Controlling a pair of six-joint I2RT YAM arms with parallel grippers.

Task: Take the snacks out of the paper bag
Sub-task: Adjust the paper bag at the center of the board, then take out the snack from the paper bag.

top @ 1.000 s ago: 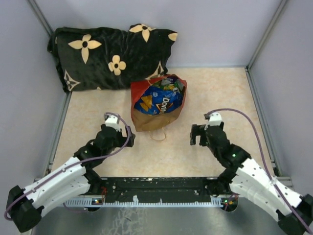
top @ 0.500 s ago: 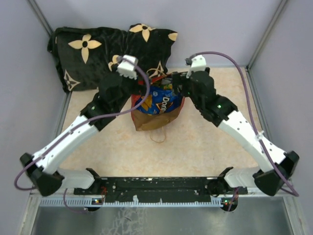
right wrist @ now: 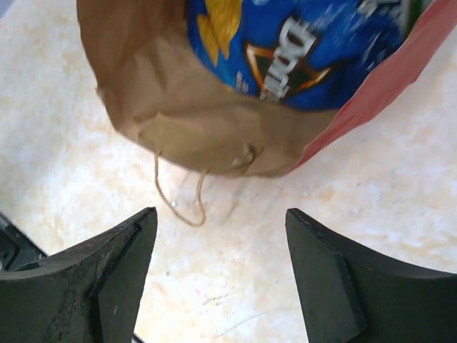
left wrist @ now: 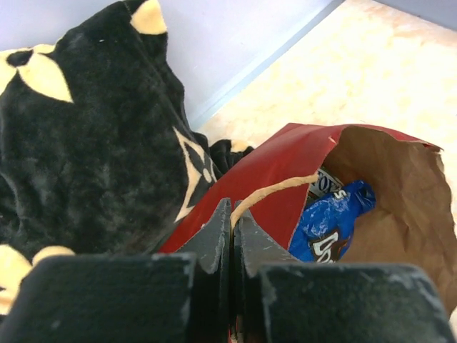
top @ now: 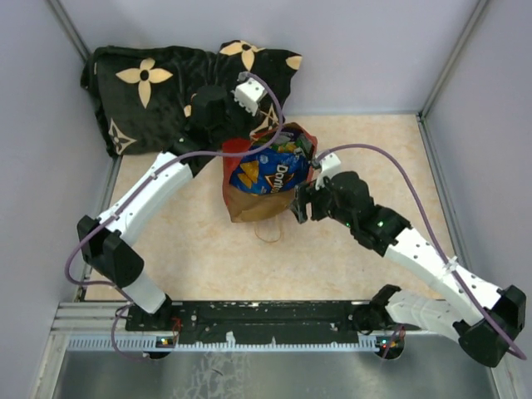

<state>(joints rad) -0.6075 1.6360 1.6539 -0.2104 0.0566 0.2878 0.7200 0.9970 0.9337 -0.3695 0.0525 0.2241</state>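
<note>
**Top external view: left fingers pinched on the bag's handle, right jaws apart**

The red paper shopping bag with brown kraft lining (top: 229, 165) sits mid-table on the beige speckled tabletop (top: 374, 150). A black plush pillow with cream flowers (top: 158, 91) is at its 11 o'clock. A glossy blue Doritos chip bag (top: 270, 170) fills the bag's open mouth.

At the bag's 12 o'clock rim, the left gripper (left wrist: 230, 214) has its fingers pressed together on the thin tan cord handle (left wrist: 275, 191). At the bag's 4 o'clock, the right gripper (right wrist: 221, 221) hangs with its fingers apart, holding nothing. A second loose cord loop (right wrist: 178, 204) lies at the bag's 6 o'clock.
</note>
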